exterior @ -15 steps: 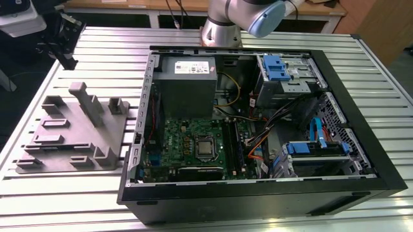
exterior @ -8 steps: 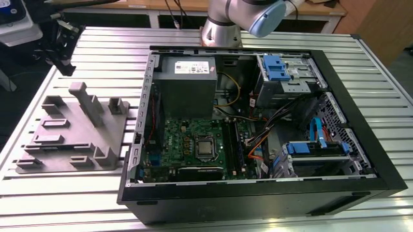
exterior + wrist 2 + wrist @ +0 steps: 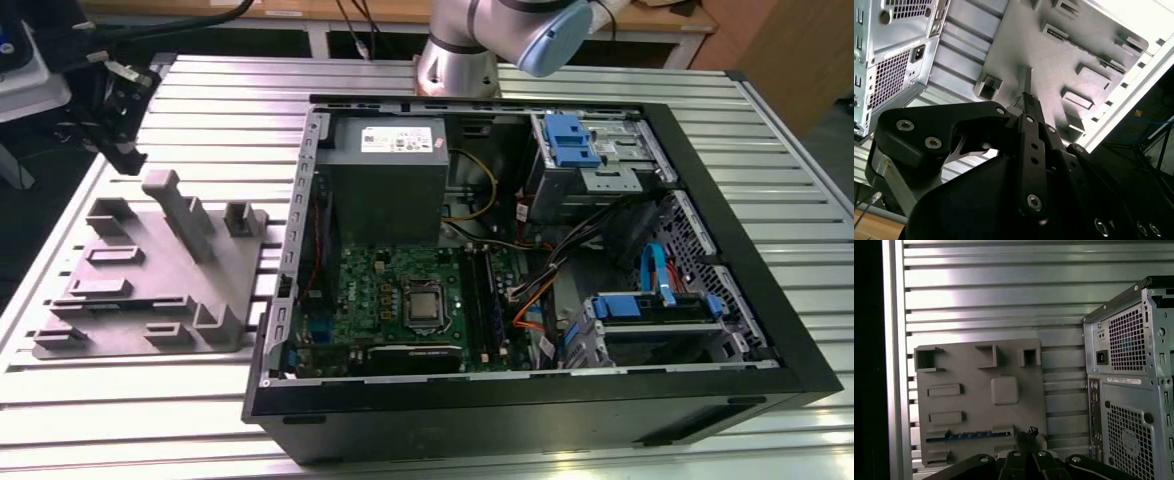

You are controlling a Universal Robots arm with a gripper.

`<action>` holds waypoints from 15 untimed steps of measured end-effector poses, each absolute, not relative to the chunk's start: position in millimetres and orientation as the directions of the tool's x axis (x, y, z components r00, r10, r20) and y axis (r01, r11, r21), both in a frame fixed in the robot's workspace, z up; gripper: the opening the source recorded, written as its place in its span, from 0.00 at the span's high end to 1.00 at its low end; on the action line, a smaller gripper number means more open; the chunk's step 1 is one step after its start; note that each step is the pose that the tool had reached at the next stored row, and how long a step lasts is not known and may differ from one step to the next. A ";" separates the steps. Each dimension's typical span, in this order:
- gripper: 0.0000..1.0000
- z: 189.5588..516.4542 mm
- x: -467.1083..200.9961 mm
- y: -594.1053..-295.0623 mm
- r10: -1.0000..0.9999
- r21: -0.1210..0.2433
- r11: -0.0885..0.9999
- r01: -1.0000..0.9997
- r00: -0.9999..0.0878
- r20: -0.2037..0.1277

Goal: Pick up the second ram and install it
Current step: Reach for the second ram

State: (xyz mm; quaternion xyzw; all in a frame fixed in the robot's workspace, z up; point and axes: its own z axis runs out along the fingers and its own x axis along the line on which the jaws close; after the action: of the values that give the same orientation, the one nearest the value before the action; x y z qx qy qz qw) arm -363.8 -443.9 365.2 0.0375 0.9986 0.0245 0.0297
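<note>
first wrist view gives me the best look: the second ram (image 3: 969, 436) shows as a thin blue-dark strip in the long slot of the grey fixture plate (image 3: 969, 365), along the plate edge closest to the gripper (image 3: 1026, 434). looks to be standing on edge in that slot w/ only its upper rim clear of the plate, tho i can't be sure.

handling, my guess: v. light, stiff, thin board, so weight is no issue. it's fragile tho: chips on the flat faces, contact edge prob down in the slot, and it won't like twist or side load. the faces are smooth, so a skewed pinch could let it slip or tilt. i'd take it across the two flat faces, near mid-length of the exposed rim and square to the plate, so it comes straight out w/o binding on the slot walls.

gripper: in both wrist views the fingers (image 3: 1026, 107) look pressed together, no gap i can make out and nothing btw them. it holds nothing and touches nothing. exterior view has the gripper (image 3: 130, 158) hanging above the plate, clear of it. the open pc case (image 3: 534, 260) stands just beside the plate.
</note>
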 end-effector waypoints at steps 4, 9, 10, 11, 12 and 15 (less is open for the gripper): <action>0.90 363.4 -366.0 -452.5 0.076 0.051 0.996 0.073 -0.995 -0.058; 0.90 359.7 -370.8 -460.6 0.076 0.051 0.996 0.073 -0.995 -0.057; 0.90 358.8 -372.4 -461.5 0.077 0.051 0.996 0.074 -0.995 -0.058; 0.90 357.9 -374.4 -462.3 0.076 0.051 0.996 0.074 -0.995 -0.057; 0.90 356.9 -376.7 -462.9 0.076 0.051 0.996 0.073 -0.995 -0.057; 0.90 353.3 -383.2 -463.7 0.076 0.051 0.996 0.073 -0.995 -0.058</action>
State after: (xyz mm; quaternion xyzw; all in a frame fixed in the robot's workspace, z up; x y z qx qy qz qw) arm -383.2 -463.7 353.3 0.0375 0.9986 0.0245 0.0298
